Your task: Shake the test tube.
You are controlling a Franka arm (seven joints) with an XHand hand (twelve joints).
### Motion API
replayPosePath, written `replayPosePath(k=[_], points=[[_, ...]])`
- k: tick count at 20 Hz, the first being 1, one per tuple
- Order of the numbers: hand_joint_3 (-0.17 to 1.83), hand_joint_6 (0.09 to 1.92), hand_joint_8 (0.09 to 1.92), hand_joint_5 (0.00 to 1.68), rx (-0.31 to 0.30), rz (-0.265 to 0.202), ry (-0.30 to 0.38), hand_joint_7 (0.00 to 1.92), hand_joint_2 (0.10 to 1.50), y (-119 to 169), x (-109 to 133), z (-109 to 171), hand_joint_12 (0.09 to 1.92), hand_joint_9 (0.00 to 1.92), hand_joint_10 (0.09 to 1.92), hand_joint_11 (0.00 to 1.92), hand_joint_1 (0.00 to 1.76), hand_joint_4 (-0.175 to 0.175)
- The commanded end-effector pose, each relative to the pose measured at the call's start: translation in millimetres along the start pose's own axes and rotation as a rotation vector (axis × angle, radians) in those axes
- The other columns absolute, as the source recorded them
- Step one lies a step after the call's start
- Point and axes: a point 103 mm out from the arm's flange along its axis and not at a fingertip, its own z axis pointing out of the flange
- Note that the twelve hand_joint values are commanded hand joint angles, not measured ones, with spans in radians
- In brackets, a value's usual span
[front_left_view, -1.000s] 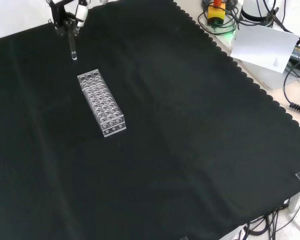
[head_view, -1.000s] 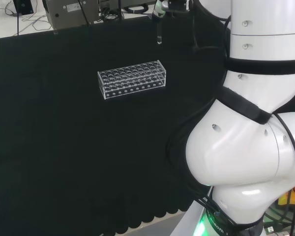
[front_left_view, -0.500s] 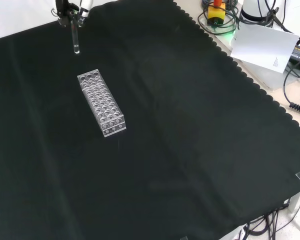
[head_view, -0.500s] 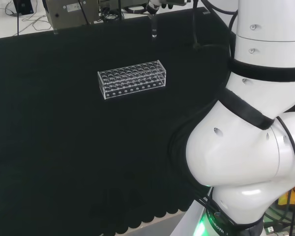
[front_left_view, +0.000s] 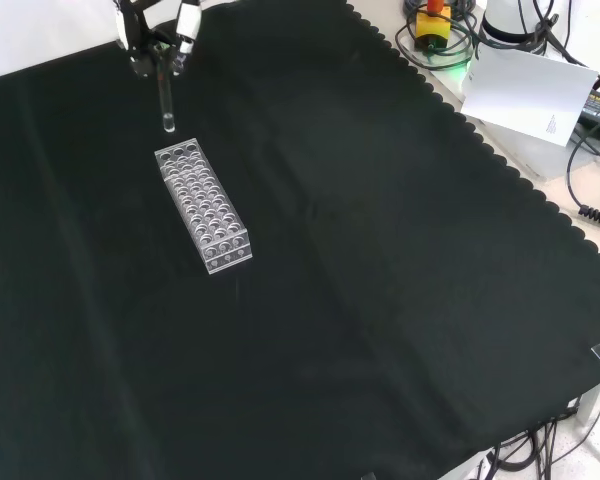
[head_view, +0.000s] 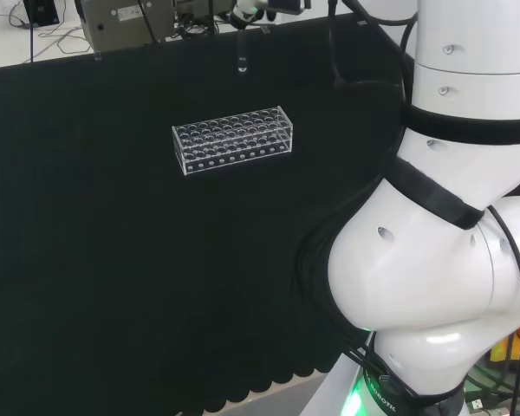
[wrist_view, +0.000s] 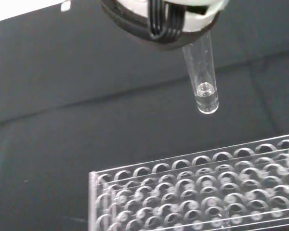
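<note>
At about 11 o'clock in the front view, our hand (front_left_view: 152,40) pinches the top of the tube (front_left_view: 166,103), fingers curled round it; the tube hangs upright in the air, its rounded tip just above the far end of the rack (front_left_view: 202,205) and clear of it. From the wrist we see a little clear liquid pooled at the tube's bottom. We judge the pickup done, since the tube is out of the rack and held aloft; how much shaking is finished we cannot tell; setting the tube back in the rack may be left.
</note>
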Motion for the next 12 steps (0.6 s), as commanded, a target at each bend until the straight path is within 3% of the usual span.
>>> replayPosePath(k=[1, 6, 9, 12], points=[[0.25, 0.24, 0.85, 1.24, 0.035, -0.095, 0.04, 1.23, 0.87, -4.2, 39.5, 11.2, 0.77, 1.25, 0.72, 1.38, 1.42, -0.175], [0.25, 0.24, 0.85, 1.24, 0.049, -0.152, 0.053, 1.23, 0.87, -7.9, 60.9, 15.4, 0.78, 1.25, 0.72, 1.38, 1.42, -0.175], [0.25, 0.24, 0.85, 1.25, 0.048, -0.137, 0.044, 1.23, 0.87, -7.1, 56.9, 15.5, 0.78, 1.25, 0.72, 1.38, 1.42, -0.175], [0.25, 0.24, 0.85, 1.25, 0.049, -0.095, 0.024, 1.23, 0.87, -4.5, 41.7, 15.2, 0.78, 1.25, 0.72, 1.38, 1.42, -0.175]])
